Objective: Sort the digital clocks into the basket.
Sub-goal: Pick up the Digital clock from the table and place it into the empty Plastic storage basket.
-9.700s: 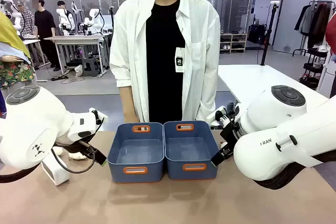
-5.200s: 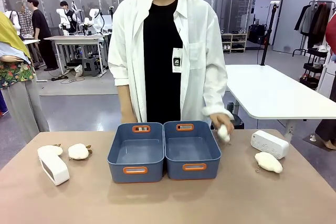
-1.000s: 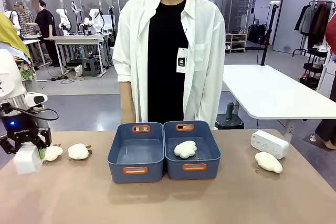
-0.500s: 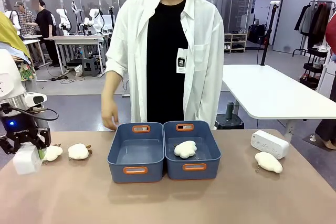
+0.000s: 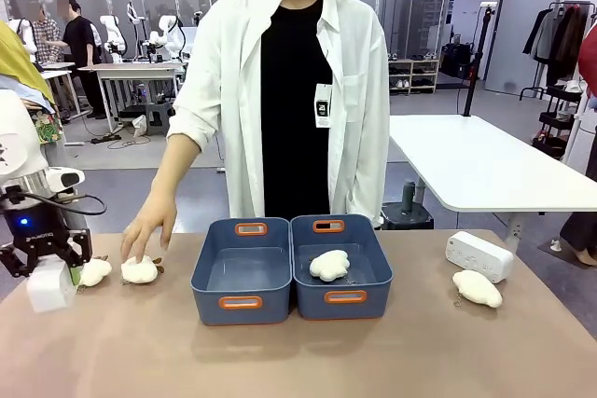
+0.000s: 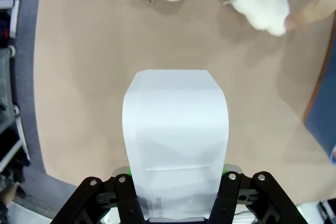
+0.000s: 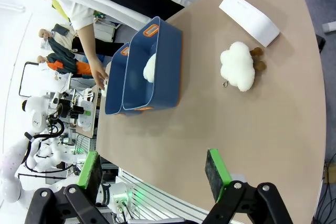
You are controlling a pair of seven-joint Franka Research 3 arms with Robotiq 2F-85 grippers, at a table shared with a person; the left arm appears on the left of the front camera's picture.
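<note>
**Left gripper point(image 5: 48, 266) pinches one clock point(image 5: 48, 286) at the table's point(image 5: 298, 361) left end, and the empty basket point(image 5: 210, 309) lies to its right.**
In the left wrist view the clock runs lengthwise straight out from the fingers, clamped across its short width. Two plush toys point(image 5: 93, 272) lie between it and the empty basket, and the person's hand point(image 5: 147, 228) rests on the one nearer the basket. Any carry across probably has to clear them. The second clock point(image 5: 478, 255) sits near the right end, well apart from the other basket point(image 5: 373, 305). The right gripper point(image 7: 154, 169), spread wide, is the nearer one to it.
</note>
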